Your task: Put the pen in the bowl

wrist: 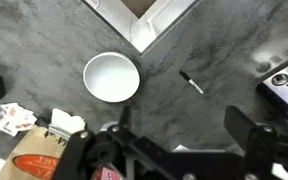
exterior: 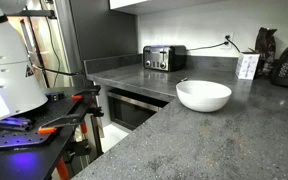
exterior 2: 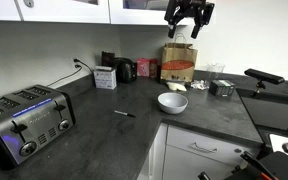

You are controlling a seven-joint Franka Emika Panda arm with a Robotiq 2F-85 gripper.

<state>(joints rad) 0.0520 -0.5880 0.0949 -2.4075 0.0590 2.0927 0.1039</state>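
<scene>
**Thin pen lies flat on the counter, open gripper high above it**

The dark speckled counter point(exterior 2: 104, 145) shows in every view. In an exterior view the toaster point(exterior 2: 24, 122) sits at the lower left of the frame. The white bowl point(exterior 2: 172, 102) stands right of centre, and in the wrist view point(wrist: 111, 77) its inside shows bare.

The gripper point(exterior 2: 187, 20) hangs at the top of that exterior frame, well above the counter. In the wrist view its fingers point(wrist: 246, 125) stand wide apart along the bottom edge, with nothing between them.

The pen point(exterior 2: 125, 113) lies flat on the counter near the bowl, apart from it and on the toaster's side. In the wrist view point(wrist: 191, 82) it is a short dark stick just right of centre, slanting from upper left to lower right. One end looks paler, though it is too small to be sure.

The pen looks light, stiff and slim. Lying so low on a hard surface, it will likely roll or skid if nudged from one side. The best hold is probably at its middle, with the fingers set across its length and brought right down to the counter before they close. A hold near one end could let it pivot or tip. The bowl is wide and shallow, so a release from low over its centre should do.
</scene>
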